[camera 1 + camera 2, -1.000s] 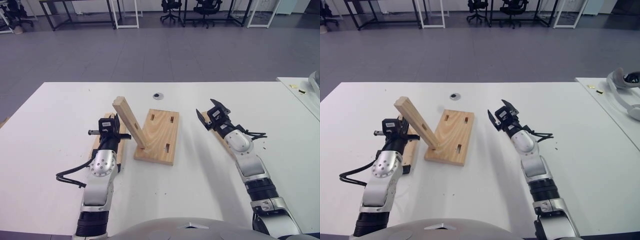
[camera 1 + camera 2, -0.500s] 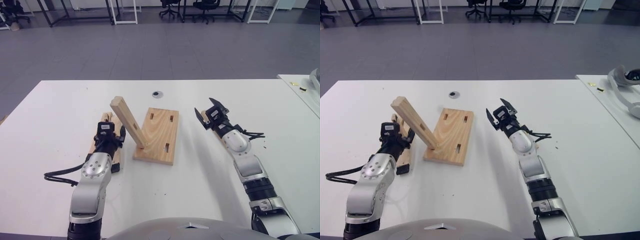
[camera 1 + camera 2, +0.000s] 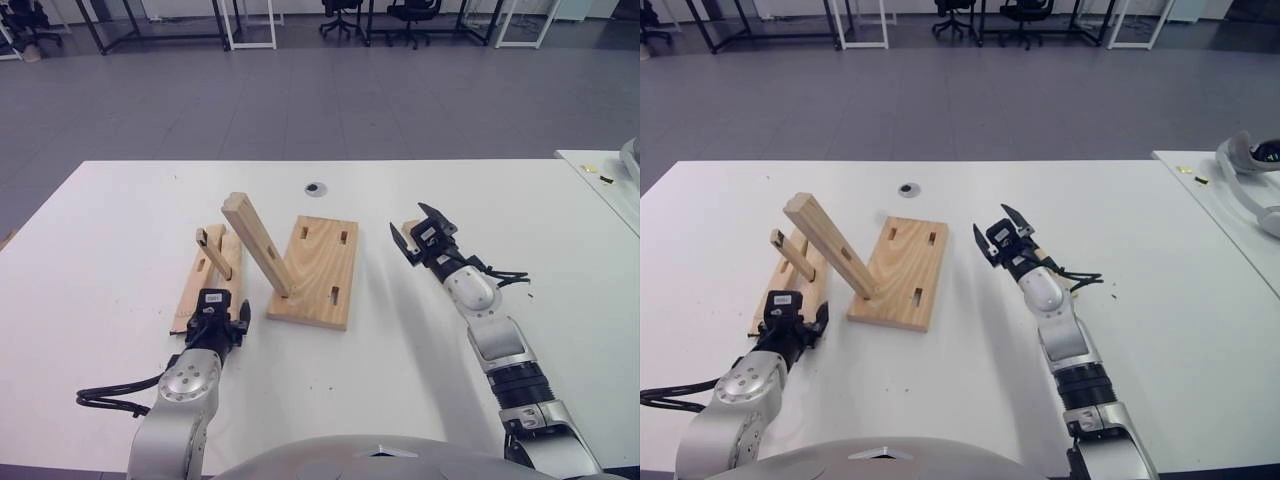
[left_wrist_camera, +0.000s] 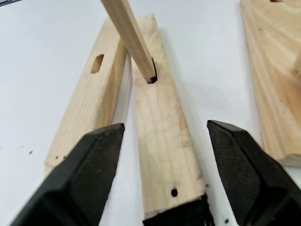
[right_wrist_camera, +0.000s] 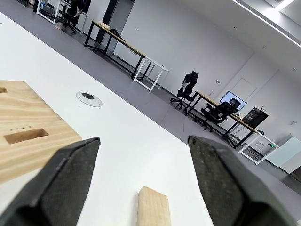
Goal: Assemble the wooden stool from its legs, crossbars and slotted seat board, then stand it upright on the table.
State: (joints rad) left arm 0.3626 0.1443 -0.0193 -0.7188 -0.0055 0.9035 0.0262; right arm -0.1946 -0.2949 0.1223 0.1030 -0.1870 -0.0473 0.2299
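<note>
Drawing back toward the robot, the left gripper (image 3: pixel 212 308) now sits at the near end of the two flat legs (image 3: pixel 203 280) it covered a second ago. Its fingers (image 4: pixel 89 165) are spread wide and grip nothing, with one leg's end lying between them. Just ahead of it, a thin crossbar (image 3: pixel 213 250) slants up from that leg's slot. Beyond, toward the right arm, the seat board (image 3: pixel 322 272) carries a tilted leg (image 3: pixel 257 243). The right gripper (image 3: pixel 418 228) has barely shifted; it gapes open and empty, and a wooden piece (image 5: pixel 153 207), perhaps another leg, lies beneath it.
</note>
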